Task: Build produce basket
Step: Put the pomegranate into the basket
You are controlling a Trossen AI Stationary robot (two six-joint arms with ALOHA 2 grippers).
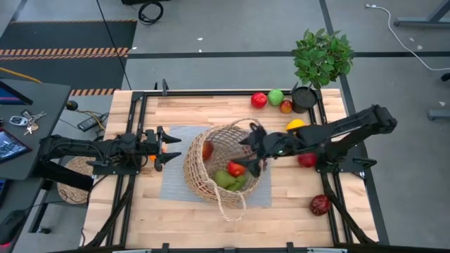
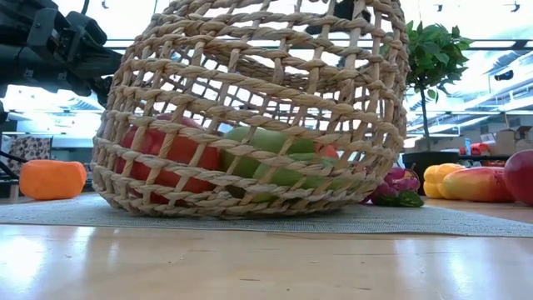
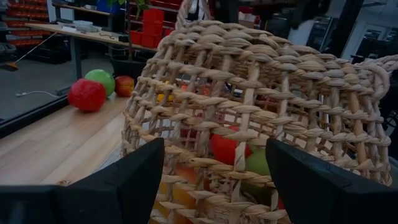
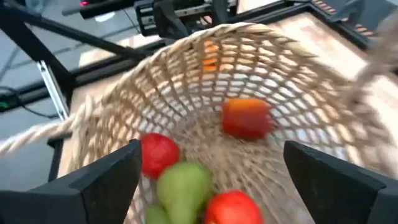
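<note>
the basket [image 1: 223, 171] sits on a grey mat [image 1: 177, 184] in the middle of the table [image 1: 140, 218], standing upright. inside it lie a green pear [image 4: 182, 185], a red-orange piece [image 4: 245, 117] and two red fruits [image 4: 159, 154]. the right gripper [image 1: 254, 150] hangs over the basket's rim, fingers [image 4: 93, 180] spread apart and empty. the left gripper [image 1: 169, 147] waits just beside the basket on the opposite side, fingers [image 3: 118, 186] apart. an orange piece [image 2: 52, 179] lies beside the basket near the left gripper. a red apple [image 1: 259, 100] and green apple [image 1: 275, 97] lie beyond the basket, near the potted plant [image 1: 320, 60].
</note>
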